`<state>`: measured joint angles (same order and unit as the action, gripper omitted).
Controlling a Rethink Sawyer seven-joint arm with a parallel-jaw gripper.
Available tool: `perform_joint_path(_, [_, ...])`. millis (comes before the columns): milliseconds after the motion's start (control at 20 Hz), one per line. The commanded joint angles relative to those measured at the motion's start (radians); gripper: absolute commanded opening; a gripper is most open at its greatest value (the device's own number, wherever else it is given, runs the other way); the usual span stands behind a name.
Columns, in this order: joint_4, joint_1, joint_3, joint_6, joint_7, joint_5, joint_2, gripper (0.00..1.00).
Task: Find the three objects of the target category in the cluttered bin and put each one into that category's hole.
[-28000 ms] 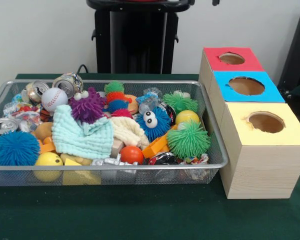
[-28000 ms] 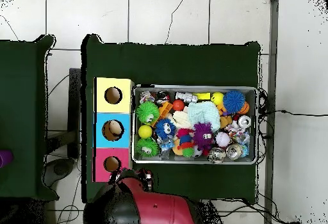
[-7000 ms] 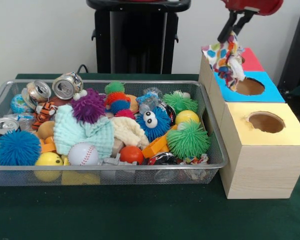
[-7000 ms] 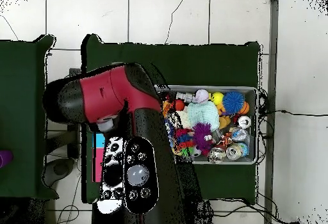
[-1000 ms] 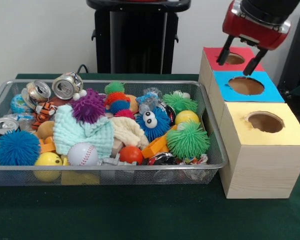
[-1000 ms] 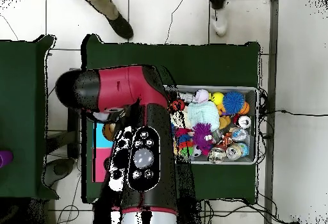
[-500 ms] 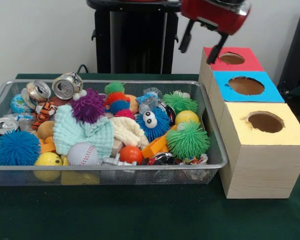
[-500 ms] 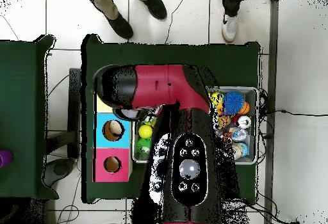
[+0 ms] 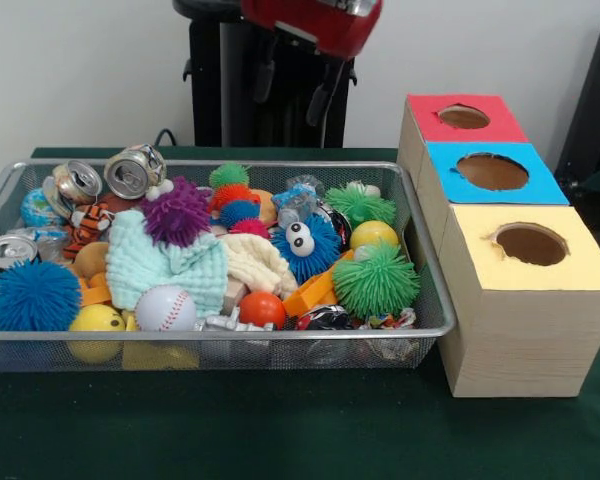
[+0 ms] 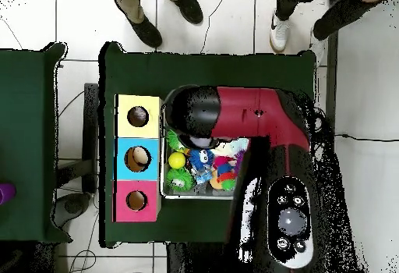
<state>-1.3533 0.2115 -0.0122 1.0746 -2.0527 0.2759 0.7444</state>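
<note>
My gripper hangs open and empty above the wire bin, its two black fingers spread. In the bin lie a mint green cloth and a cream cloth among balls, cans and spiky toys. To the right of the bin stand three wooden boxes with round holes: red, blue and yellow. In the overhead view the red arm covers most of the bin and hides the gripper. The boxes lie left of the bin there.
The bin also holds a baseball, crushed cans, a blue googly-eyed puffball, green spiky balls and a purple puffball. Several people's feet show on the floor beyond the table.
My open gripper has swung from above the red and blue boxes to above the bin. The patterned cloth it held seven seconds ago is out of sight.
</note>
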Motion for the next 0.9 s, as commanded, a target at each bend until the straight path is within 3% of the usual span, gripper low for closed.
perform_joint_path(50, [-0.194,0.045,-0.147,-0.117,0.316,0.071,-0.02,1.0])
perform_joint_path(400, [-0.23,0.055,-0.161,-0.158,0.268,0.109,-0.013,1.0])
perform_joint_path(650, [-0.291,0.064,-0.179,-0.28,0.194,0.125,-0.015,1.0])
perform_joint_path(900, [-0.288,0.046,-0.196,-0.325,0.127,0.122,-0.035,1.0])
